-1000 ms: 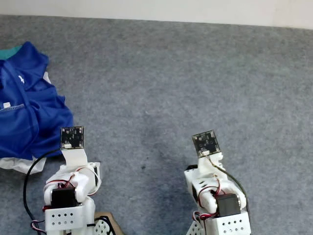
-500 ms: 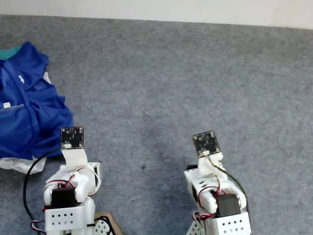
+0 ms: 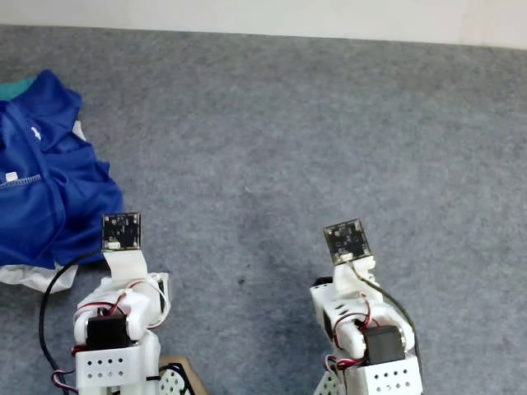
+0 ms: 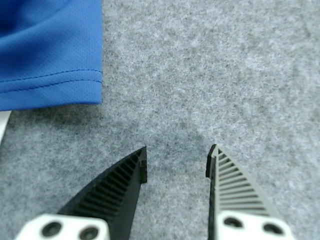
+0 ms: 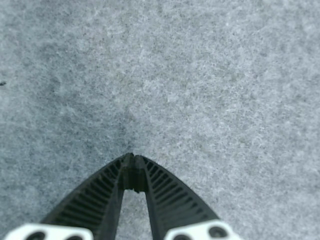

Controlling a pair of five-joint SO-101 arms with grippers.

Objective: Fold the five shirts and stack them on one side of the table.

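Note:
A crumpled blue shirt (image 3: 41,181) lies at the table's left edge on top of other cloth, with a white piece (image 3: 29,276) poking out beneath and a teal bit (image 3: 15,88) at the far side. The left arm (image 3: 122,247) is drawn back at the near edge, just right of the pile. My left gripper (image 4: 177,161) is open over bare felt, and the blue shirt's hem (image 4: 50,80) lies a short way beyond its tips. The right arm (image 3: 347,247) is also drawn back. My right gripper (image 5: 133,161) is shut with nothing in it.
Grey felt (image 3: 313,140) covers the whole table, open from the middle to the right side. A pale wall strip (image 3: 263,15) runs along the far edge. Both arm bases stand at the near edge.

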